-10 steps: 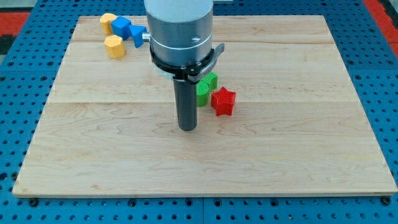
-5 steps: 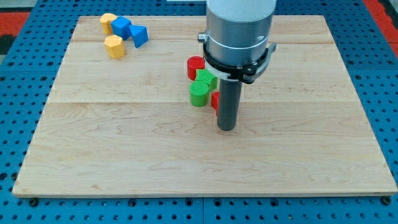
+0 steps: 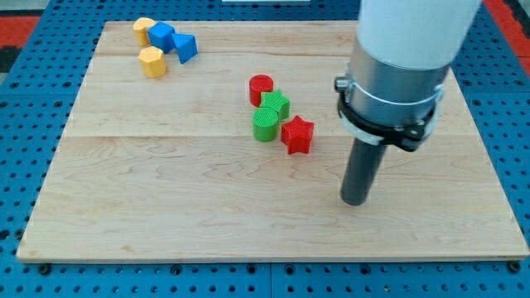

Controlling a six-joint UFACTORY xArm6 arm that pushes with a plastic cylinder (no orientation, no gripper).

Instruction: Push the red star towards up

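Note:
The red star [image 3: 297,135] lies near the middle of the wooden board [image 3: 166,190]. It is close to a green cylinder [image 3: 265,124] on its left. My tip [image 3: 354,201] rests on the board to the lower right of the red star, clearly apart from it. The rod stands upright under the arm's grey and white body [image 3: 397,74], which fills the view's upper right.
A green block [image 3: 277,103] and a red cylinder [image 3: 261,88] sit just above the green cylinder. At the view's top left are two yellow blocks [image 3: 151,61] [image 3: 143,27] and two blue blocks [image 3: 161,36] [image 3: 186,47].
My tip has swept from the left of the red star, past below it, to its lower right. The blocks have not visibly moved.

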